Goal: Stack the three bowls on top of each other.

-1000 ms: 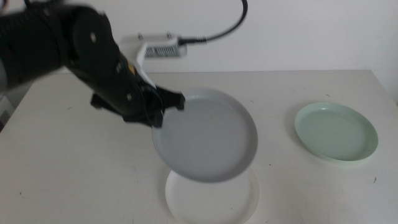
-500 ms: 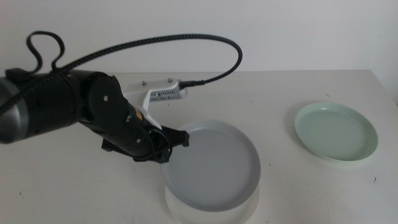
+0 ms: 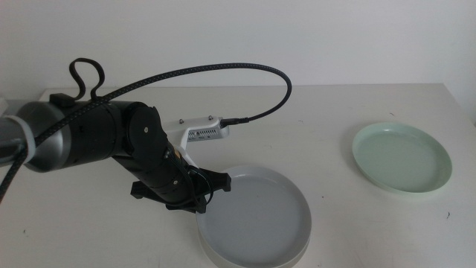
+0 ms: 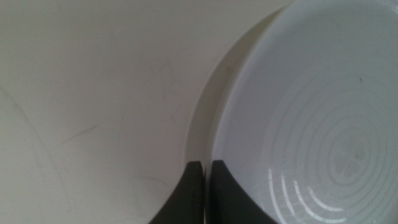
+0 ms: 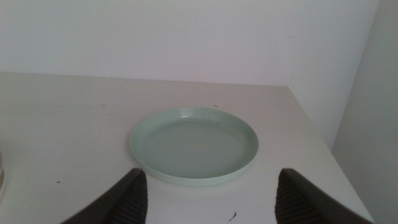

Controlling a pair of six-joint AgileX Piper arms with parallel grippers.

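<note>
The grey-blue bowl (image 3: pixel 256 212) is being lowered into the white bowl (image 3: pixel 213 254) at the table's front middle; only a thin white rim shows beneath it. My left gripper (image 3: pixel 211 183) pinches the grey-blue bowl's left rim. In the left wrist view the left gripper (image 4: pixel 205 165) has its jaws closed together on the rim of the grey-blue bowl (image 4: pixel 311 112), with a crescent of the white bowl (image 4: pixel 210 109) below. The pale mint green bowl (image 3: pixel 401 157) lies alone at the right. It also shows in the right wrist view as the mint bowl (image 5: pixel 194 146), just beyond my open, empty right gripper (image 5: pixel 211 177).
A black braided cable (image 3: pixel 223 68) arches over the table from the left arm's wrist to behind it. The table's right edge (image 3: pixel 462 104) runs close to the mint bowl. A white wall stands behind the table.
The left arm has lowered and levelled the tilted grey-blue bowl down towards the white bowl. The mint bowl has not moved.
</note>
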